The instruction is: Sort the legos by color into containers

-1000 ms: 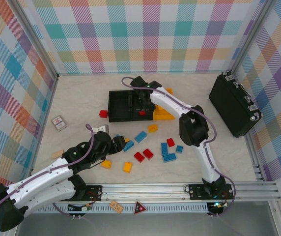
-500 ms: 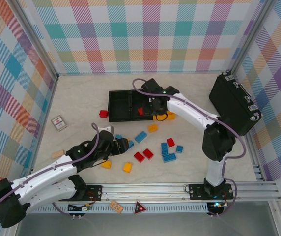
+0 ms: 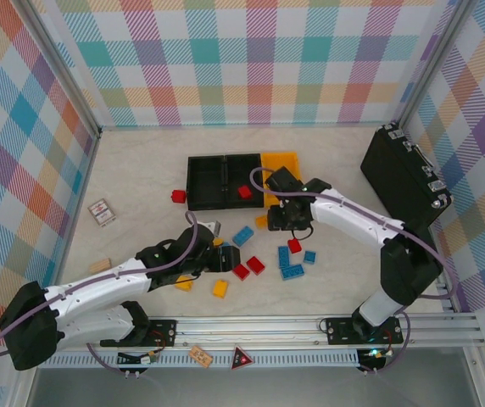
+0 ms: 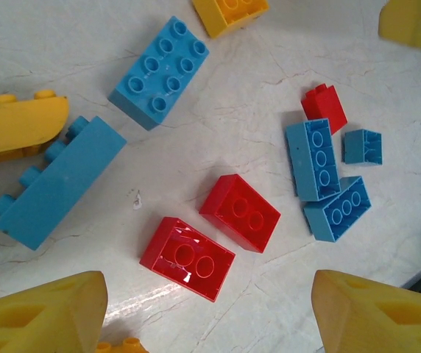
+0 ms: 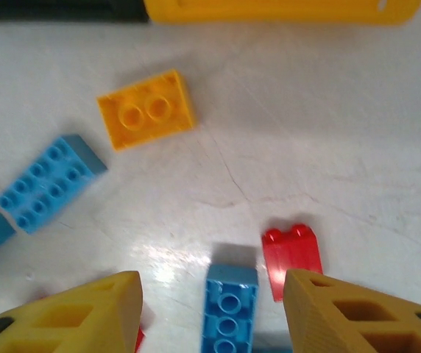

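The containers sit in a row at the back: two black bins [image 3: 207, 181] [image 3: 244, 172] and a yellow-orange one [image 3: 281, 164]. A red lego [image 3: 244, 192] lies in the middle black bin. Loose legos are scattered in front. My left gripper [image 3: 215, 257] [image 4: 207, 316] hovers open above two upturned red legos [image 4: 187, 248] [image 4: 240, 212], nothing between its fingers. My right gripper [image 3: 287, 227] [image 5: 212, 316] is open and empty above an upturned blue lego [image 5: 229, 305], with a small red lego [image 5: 291, 254] beside its right finger.
A large black case [image 3: 404, 178] stands at the right. A tan wooden block [image 3: 100, 265] and a small card [image 3: 101, 212] lie at the left. One red lego [image 3: 177, 197] rests left of the bins. Blue [image 4: 159, 72] and yellow [image 5: 146, 109] legos lie around.
My right gripper has left the middle black bin, where a red lego now lies, and come down over the loose legos, its jaws wider. My left gripper has moved right toward the red legos.
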Robot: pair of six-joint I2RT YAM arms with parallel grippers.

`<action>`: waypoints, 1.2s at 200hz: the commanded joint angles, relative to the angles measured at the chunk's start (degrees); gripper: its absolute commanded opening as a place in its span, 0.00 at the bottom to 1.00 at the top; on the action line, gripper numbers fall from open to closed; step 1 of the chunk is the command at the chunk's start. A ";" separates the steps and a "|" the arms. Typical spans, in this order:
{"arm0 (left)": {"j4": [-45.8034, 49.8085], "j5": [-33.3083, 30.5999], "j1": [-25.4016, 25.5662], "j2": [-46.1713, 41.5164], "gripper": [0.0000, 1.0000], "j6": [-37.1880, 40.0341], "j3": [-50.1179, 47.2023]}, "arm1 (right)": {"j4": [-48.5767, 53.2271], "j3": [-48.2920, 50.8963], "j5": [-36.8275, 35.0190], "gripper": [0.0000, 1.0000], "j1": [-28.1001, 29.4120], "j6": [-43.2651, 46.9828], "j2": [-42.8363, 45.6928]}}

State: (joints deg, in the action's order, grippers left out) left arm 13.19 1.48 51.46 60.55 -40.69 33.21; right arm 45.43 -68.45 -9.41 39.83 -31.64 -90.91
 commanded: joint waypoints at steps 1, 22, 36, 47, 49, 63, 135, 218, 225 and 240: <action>-1.50 -0.02 0.86 0.13 0.74 1.08 1.25 | -0.93 4.14 1.07 0.53 0.57 -2.81 1.80; -1.95 -0.24 0.92 -0.02 0.74 0.83 0.76 | -1.86 7.10 1.89 0.53 0.85 -3.94 2.57; -2.19 -0.24 0.93 -0.01 0.74 0.63 0.54 | -2.23 8.33 2.31 0.53 1.34 -4.68 2.75; -2.25 -0.33 0.92 -0.16 0.74 0.61 0.45 | -2.81 9.29 2.79 0.53 1.72 -5.23 2.76; -2.26 -0.38 0.99 -0.22 0.74 0.52 0.39 | -2.98 9.54 2.88 0.53 1.84 -5.40 2.76; -2.36 -0.67 0.96 -0.68 0.74 0.27 -0.07 | -3.87 10.78 3.39 0.53 2.41 -6.28 2.30; -2.20 -1.39 1.01 -1.46 0.74 -0.23 -0.92 | -5.18 12.33 3.30 0.53 4.83 -8.60 -1.59; -2.16 -2.04 1.01 -1.26 0.74 -0.62 -1.04 | -6.92 13.08 3.81 0.38 5.25 -8.62 -3.56; -2.24 -2.25 1.01 -1.29 0.74 -0.76 -1.25 | -6.89 12.99 3.74 0.36 5.25 -8.46 -3.56; -2.29 -2.61 0.96 -1.41 0.75 -1.21 -1.61 | -6.72 12.65 3.61 0.33 5.25 -8.18 -3.82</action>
State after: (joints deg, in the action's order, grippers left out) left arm 11.75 0.16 51.75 60.03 -41.01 32.97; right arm 38.61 -55.59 -6.20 44.71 -39.88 -93.93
